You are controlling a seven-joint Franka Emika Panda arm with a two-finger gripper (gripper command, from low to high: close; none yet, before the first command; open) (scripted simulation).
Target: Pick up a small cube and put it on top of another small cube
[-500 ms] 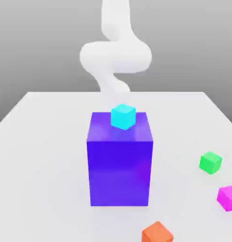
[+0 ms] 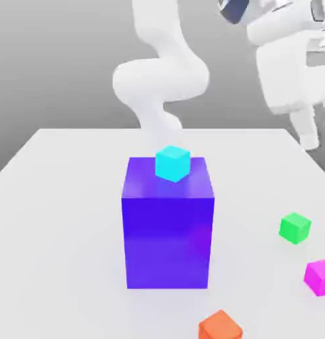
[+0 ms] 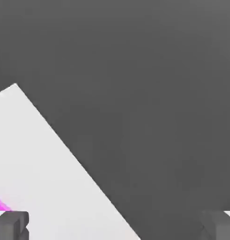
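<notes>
The small magenta-pink cube [image 2: 319, 277] rests on the white tabletop [image 2: 59, 198] at the lower right edge of the exterior frame, below the green cube [image 2: 295, 228] and up and right of the orange cube [image 2: 220, 326] at the bottom edge. A cyan cube [image 2: 173, 163] sits on top of the large blue-purple block [image 2: 168, 232] at frame centre. The gripper [image 3: 114, 225] hangs at the upper right of the exterior frame, fingers [image 3: 11, 224] spread wide and holding nothing.
</notes>
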